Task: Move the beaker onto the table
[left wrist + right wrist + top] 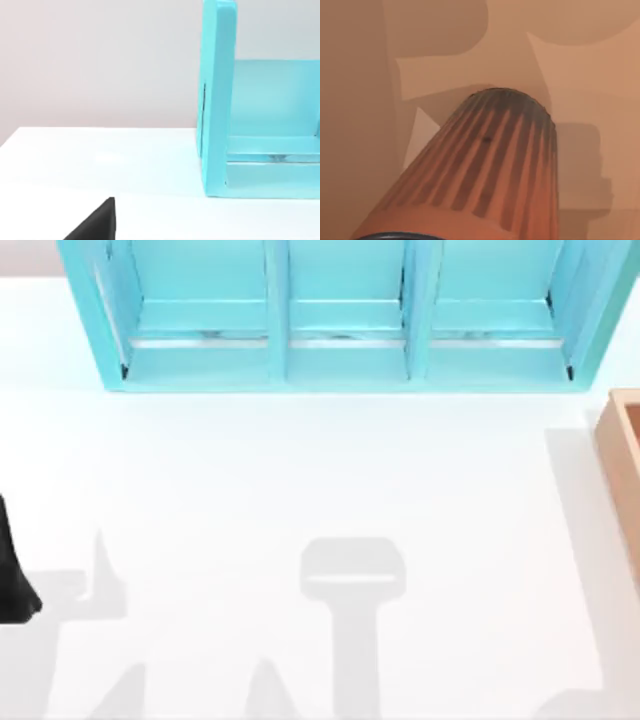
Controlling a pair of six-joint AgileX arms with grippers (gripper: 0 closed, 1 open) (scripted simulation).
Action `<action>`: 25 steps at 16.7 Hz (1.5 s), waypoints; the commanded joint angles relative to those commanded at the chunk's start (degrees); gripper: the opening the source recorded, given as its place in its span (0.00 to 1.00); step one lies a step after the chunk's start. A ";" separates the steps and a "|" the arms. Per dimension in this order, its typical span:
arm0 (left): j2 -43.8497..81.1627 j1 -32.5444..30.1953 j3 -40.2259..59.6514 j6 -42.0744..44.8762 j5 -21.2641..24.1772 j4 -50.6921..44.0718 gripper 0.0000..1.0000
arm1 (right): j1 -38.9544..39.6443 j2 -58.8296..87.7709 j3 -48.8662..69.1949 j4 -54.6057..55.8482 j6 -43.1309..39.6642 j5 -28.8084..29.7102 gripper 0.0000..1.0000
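Three open compartments make up the turquoise shelf unit [340,320] that runs along the upper edge of the top view, standing on the plain white desk [300,470]. At the right edge of that view, partly cut off, sits a tan wooden box [625,460], close to the shelf unit. Soft grey shadows lie across the lower half of the desk. A black piece of the left arm [12,570] pokes in at the far left edge, low in the frame; whether its fingers are apart or together cannot be told. In the left wrist view, the shelf unit's turquoise side wall [217,100] stands upright on the right of the frame, with a black wedge of the left gripper [97,222] at the bottom.

The right wrist view looks closely at the small pinkish-brown ribbed beaker [485,170], which rises from the bottom of the frame to its centre. Dark vertical ribs run along its side, and a dark rim shows at the bottom left. Tan wooden surfaces surround it, so it sits inside the box. The state of the right arm's fingers cannot be told.
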 joint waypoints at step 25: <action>0.00 0.00 0.00 0.00 0.00 0.00 1.00 | 14.04 -6.14 8.56 -15.63 13.81 -0.06 0.00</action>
